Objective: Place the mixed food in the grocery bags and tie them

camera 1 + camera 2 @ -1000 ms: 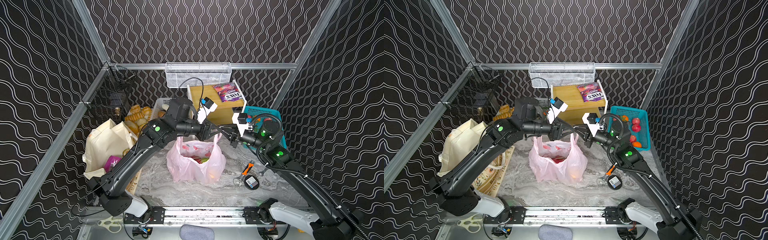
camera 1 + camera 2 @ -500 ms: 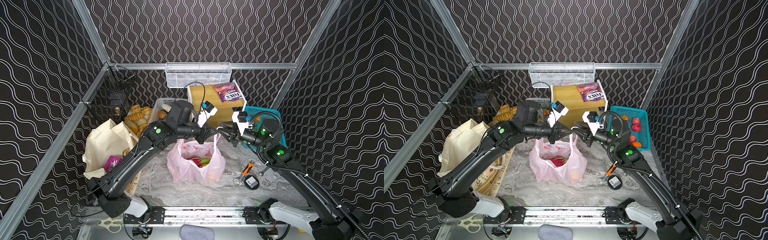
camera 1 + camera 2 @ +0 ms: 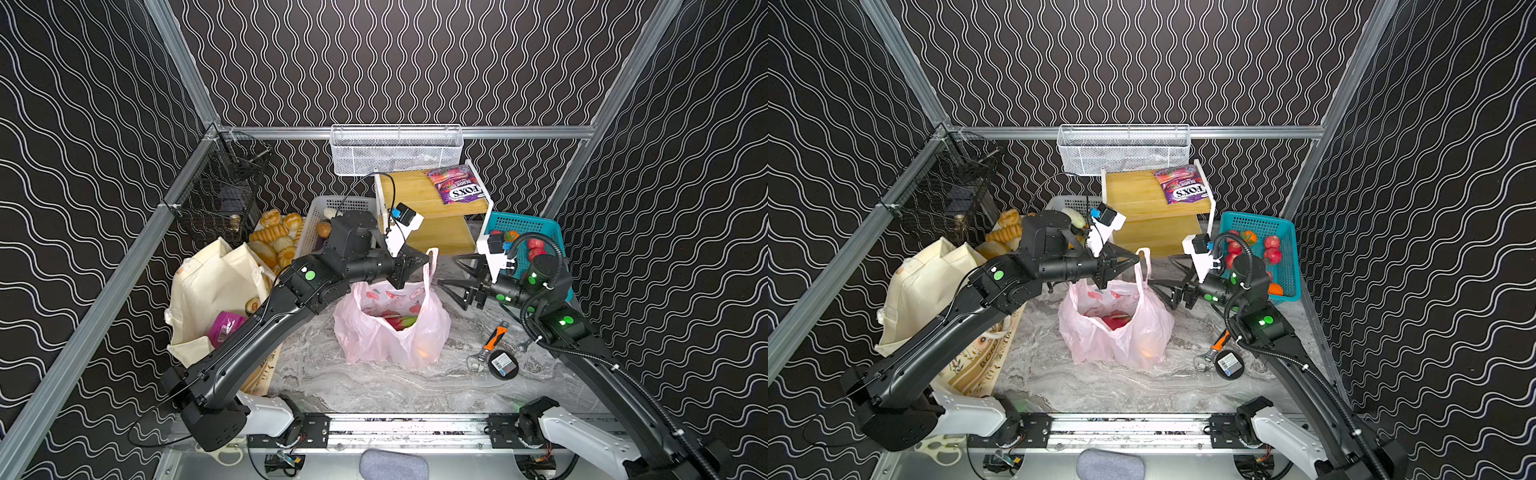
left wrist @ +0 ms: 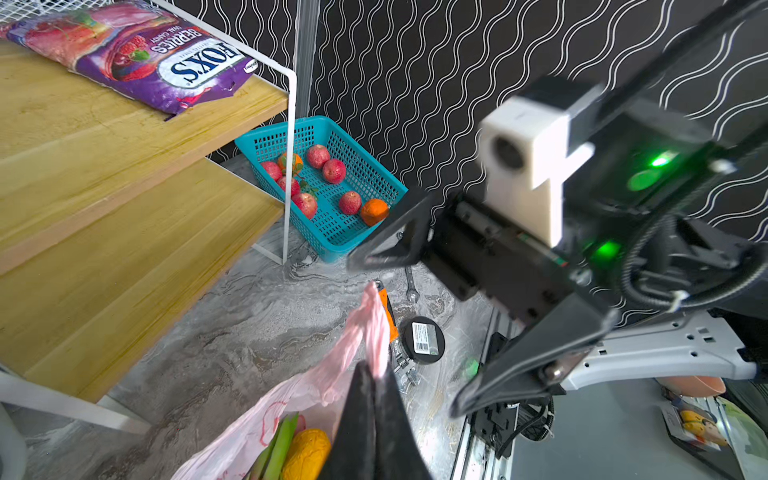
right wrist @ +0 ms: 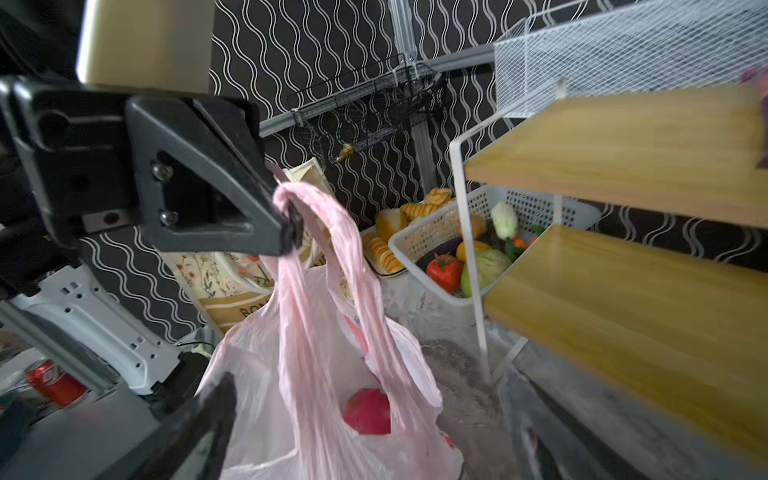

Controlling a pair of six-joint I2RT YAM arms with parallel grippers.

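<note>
Pinching the handle of the pink plastic carrier, the left gripper is closed; the right gripper hangs nearby, jaws wide.

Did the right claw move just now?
Yes. The right gripper backed slightly away from the pink bag, toward the teal basket, opening wide.

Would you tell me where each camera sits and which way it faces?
Top views: high in front, looking down and back over the table; both arms show, flanking the pink bag.
Left wrist: on the left arm, facing the right gripper and teal basket; own shut fingers pinch the handle.
Right wrist: on the right arm, facing the left gripper and white basket; both own fingers show.
Shared: both wrist views show that handle.
</note>
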